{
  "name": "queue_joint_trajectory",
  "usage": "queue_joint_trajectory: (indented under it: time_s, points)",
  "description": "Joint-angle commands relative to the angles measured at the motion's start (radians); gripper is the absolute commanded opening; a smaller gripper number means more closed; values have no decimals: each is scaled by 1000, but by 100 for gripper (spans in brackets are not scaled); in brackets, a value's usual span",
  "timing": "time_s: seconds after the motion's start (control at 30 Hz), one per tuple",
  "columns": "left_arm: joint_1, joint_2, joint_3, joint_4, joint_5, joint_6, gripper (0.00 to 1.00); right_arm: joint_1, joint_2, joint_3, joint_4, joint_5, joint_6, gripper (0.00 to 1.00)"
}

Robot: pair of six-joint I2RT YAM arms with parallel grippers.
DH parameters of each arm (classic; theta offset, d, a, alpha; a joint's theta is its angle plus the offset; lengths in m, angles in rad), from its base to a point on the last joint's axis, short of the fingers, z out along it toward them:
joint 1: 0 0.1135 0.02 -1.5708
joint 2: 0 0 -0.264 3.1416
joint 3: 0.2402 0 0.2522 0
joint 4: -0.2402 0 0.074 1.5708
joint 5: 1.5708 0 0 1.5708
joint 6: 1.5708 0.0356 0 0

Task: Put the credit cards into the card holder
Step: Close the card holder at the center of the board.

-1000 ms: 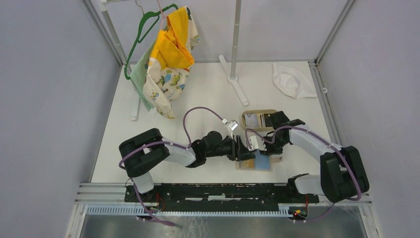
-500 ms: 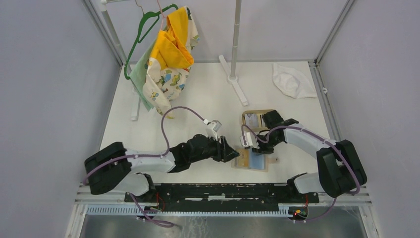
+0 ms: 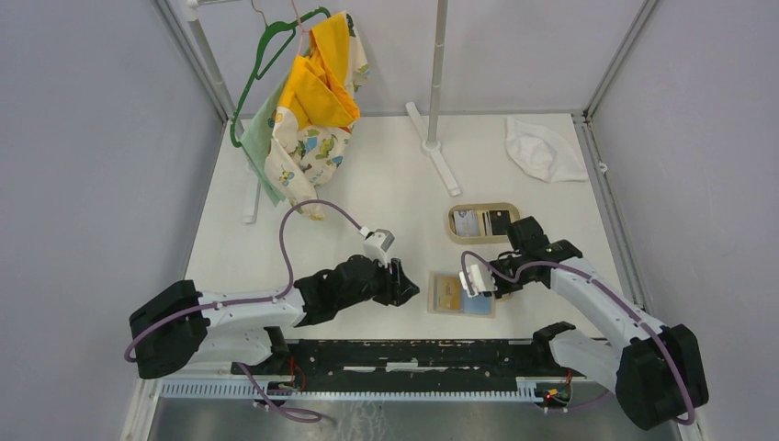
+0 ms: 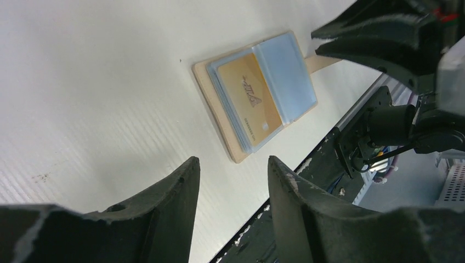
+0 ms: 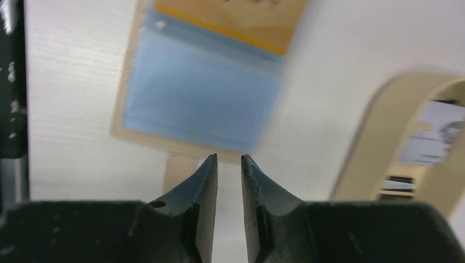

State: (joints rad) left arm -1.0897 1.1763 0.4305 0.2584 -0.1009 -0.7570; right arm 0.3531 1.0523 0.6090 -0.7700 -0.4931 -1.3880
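The card holder (image 3: 462, 294) lies open on the table, tan outside with light blue pockets (image 4: 285, 74). A gold credit card (image 4: 249, 96) sits in its left half, and its top shows in the right wrist view as the gold card (image 5: 236, 13). My left gripper (image 3: 411, 285) hangs open and empty just left of the holder, its fingertips (image 4: 189, 164) apart. My right gripper (image 5: 229, 158) hovers at the holder's right edge beside the snap tab (image 5: 178, 167), its jaws a narrow gap apart with nothing between. Two more cards, a white-grey card (image 3: 467, 222) and a dark card (image 3: 499, 220), lie in the oval tray (image 3: 482, 207).
The oval tan tray (image 5: 378, 120) stands just behind the holder. A hanger with colourful clothes (image 3: 312, 101) and a rack pole with its foot (image 3: 436, 138) are at the back. A white cloth (image 3: 542, 147) lies back right. A black rail (image 3: 395, 354) runs along the near edge.
Both grippers were together over the card holder; my left arm has drawn back to the left and my right gripper has stayed at the holder. The holder now lies uncovered.
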Motion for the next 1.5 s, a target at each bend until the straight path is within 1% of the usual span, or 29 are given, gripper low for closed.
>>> queue_joint_trajectory:
  time_s: [0.0,0.07,0.17,0.3,0.4,0.53,0.57,0.63,0.7,0.8,0.93,1.03,1.1,1.23,1.47]
  points:
    - [-4,-21,-11,36,-11,20,54,-6,4,-82,-111,88,-107,25]
    - [-4,-8,-15,49,1,10,52,-5,12,-108,-90,99,-93,22]
    - [-4,7,-23,74,12,-11,51,-5,45,-139,-17,114,-57,22]
    - [-3,31,-30,93,15,-36,47,-6,114,-141,41,122,-30,19]
    - [-4,56,-25,68,-10,-61,46,-5,153,-120,73,92,-33,17]
    - [-4,80,5,-58,-90,-96,51,26,205,-55,96,26,-35,17]
    - [-3,77,3,-81,-101,-106,53,42,221,-38,104,21,-22,17]
    - [-4,60,-16,-94,-106,-150,62,85,251,-13,123,20,18,17]
    - [-4,35,-56,-52,-89,-202,72,134,280,-4,141,19,53,17]
    - [-3,-1,-137,58,-55,-288,76,182,295,-18,177,12,110,16]
    - [-4,-52,-210,97,-84,-408,82,200,278,-50,190,4,129,16]
    - [-3,-79,-256,97,-112,-494,83,201,259,-68,203,-4,135,16]
    - [-4,-74,-272,128,-108,-531,83,200,262,-68,202,-14,137,16]
    - [-7,-15,-276,214,-72,-576,82,202,268,-71,202,-16,139,16]
    - [-23,102,-297,350,-78,-630,79,202,273,-77,204,-13,138,16]
